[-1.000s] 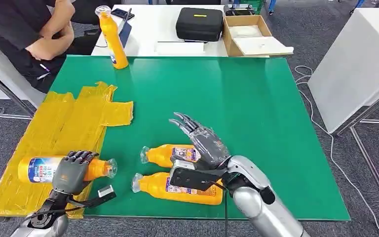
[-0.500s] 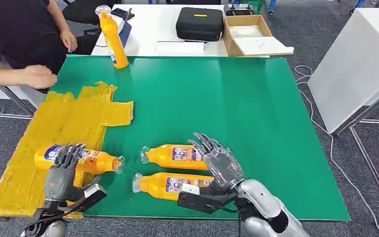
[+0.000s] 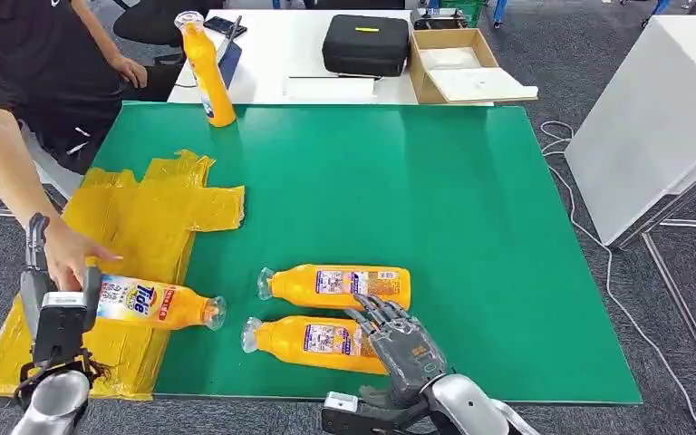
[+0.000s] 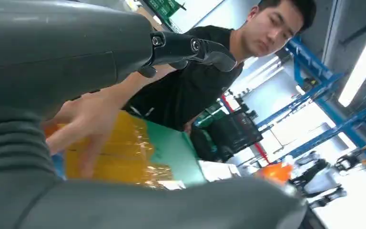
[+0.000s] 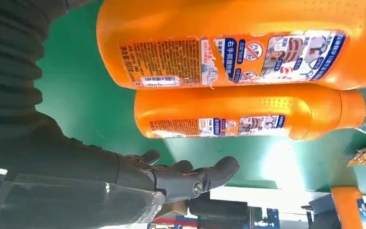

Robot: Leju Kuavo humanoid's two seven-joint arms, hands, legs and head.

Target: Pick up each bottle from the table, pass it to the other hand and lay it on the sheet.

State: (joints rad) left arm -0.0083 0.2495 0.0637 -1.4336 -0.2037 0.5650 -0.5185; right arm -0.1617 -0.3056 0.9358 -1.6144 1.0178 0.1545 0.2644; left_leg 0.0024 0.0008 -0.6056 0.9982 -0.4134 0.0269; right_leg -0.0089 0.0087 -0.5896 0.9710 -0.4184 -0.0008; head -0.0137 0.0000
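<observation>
Since a second ago your left hand has let go of the bottle, which now lies on the yellow sheet under a person's hand. Your right hand, fingers apart and empty, rests over the nearest bottle.

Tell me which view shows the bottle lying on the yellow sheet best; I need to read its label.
The head view: the bottle on the sheet lies mostly in view there, label up, a person's hand at its base. The left wrist view shows just a blurred orange sliver behind that hand. The right wrist view shows other bottles.
</observation>
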